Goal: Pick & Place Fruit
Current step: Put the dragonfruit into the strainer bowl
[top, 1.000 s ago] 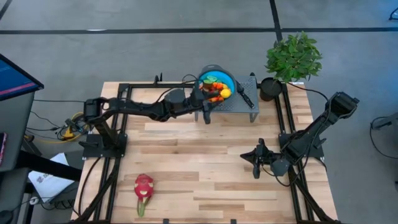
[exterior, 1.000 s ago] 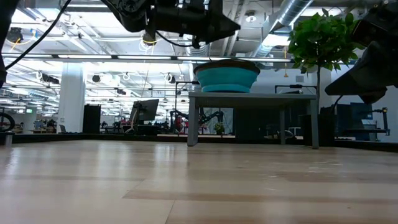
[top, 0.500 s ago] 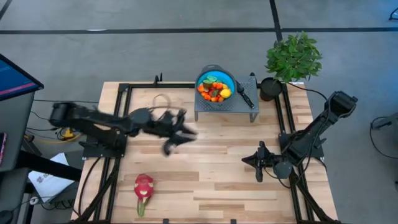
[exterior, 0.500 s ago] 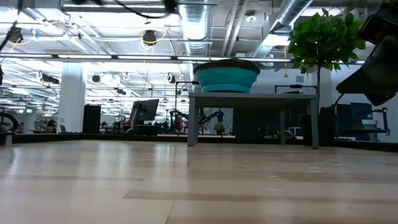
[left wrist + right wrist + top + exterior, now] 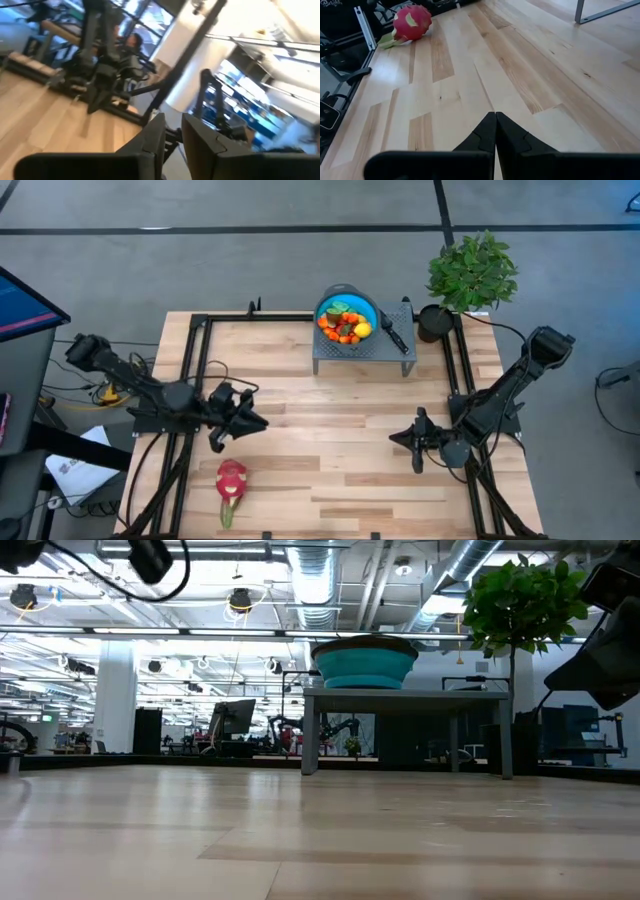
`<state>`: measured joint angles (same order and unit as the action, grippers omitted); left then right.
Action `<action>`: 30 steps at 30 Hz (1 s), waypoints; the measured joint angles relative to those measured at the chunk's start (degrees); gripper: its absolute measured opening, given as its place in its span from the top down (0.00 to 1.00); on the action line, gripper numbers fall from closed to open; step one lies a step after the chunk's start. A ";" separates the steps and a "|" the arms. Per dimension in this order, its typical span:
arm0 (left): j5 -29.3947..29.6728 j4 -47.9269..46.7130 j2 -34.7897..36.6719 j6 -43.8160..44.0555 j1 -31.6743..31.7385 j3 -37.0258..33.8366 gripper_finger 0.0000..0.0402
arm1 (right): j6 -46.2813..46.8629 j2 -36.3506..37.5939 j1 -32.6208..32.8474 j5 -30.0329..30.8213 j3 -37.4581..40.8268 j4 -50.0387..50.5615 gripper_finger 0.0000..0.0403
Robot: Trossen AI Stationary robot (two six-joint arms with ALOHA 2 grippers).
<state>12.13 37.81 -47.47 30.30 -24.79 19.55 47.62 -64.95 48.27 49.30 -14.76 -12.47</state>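
Note:
Several small orange, red, yellow and green fruits (image 5: 346,323) lie in a blue bowl (image 5: 368,308) on a grey stand; the low view shows the bowl (image 5: 365,661) from the side. The pink-red dragon fruit (image 5: 231,479) lies on its side near the table's near left corner, and the right wrist view also shows this fruit (image 5: 411,22). My left gripper (image 5: 240,423) hovers over the table's left part, far of the dragon fruit. Its fingers stand a narrow gap apart (image 5: 173,131) with nothing between them. My right gripper (image 5: 415,444) waits shut (image 5: 495,114) low over the table's right part.
A black-handled knife (image 5: 392,332) lies on the grey stand (image 5: 400,348) beside the bowl. A potted plant (image 5: 470,270) stands at the far right corner. Black frame rails (image 5: 195,370) run along the table's left and right sides. Bare wood (image 5: 330,430) lies between the arms.
My left arm has swung quickly away from above the bowl, toward the table's left and near edges, and folded back; its gripper now hovers just far of the dragon fruit. The right gripper has barely shifted. The fruits and the bowl have stayed put.

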 joint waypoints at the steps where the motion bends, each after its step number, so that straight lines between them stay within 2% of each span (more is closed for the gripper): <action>1: 1.75 -0.03 -0.05 0.46 -0.93 -0.26 0.86 | 0.00 0.00 -0.05 0.03 0.00 0.00 1.00; 5: 6.11 0.00 -1.71 1.90 -2.65 0.12 0.92 | 0.00 0.01 -0.85 0.04 0.00 -0.02 1.00; 10: 6.12 0.18 -6.24 2.15 -2.81 3.20 0.99 | 0.00 -0.02 -1.77 0.04 0.00 -0.02 1.00; 17: 5.33 0.17 -15.44 6.60 -3.10 10.32 1.00 | -0.04 0.01 -1.90 0.04 0.00 0.00 1.00; 22: 3.40 0.03 -22.24 16.51 -5.85 13.91 1.00 | -0.96 -0.01 -1.83 0.04 0.00 0.00 1.00; 27: 3.44 -0.61 -28.75 31.11 -9.87 16.35 1.00 | -1.70 0.00 -1.83 0.04 0.00 0.04 1.00; 30: 4.01 -4.72 -32.66 41.25 -11.50 19.39 1.00 | -1.70 -0.02 -1.83 0.04 0.00 0.24 1.00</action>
<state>16.15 33.09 -80.12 71.55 -36.29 38.95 45.91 -64.97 46.44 49.34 -14.76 -12.23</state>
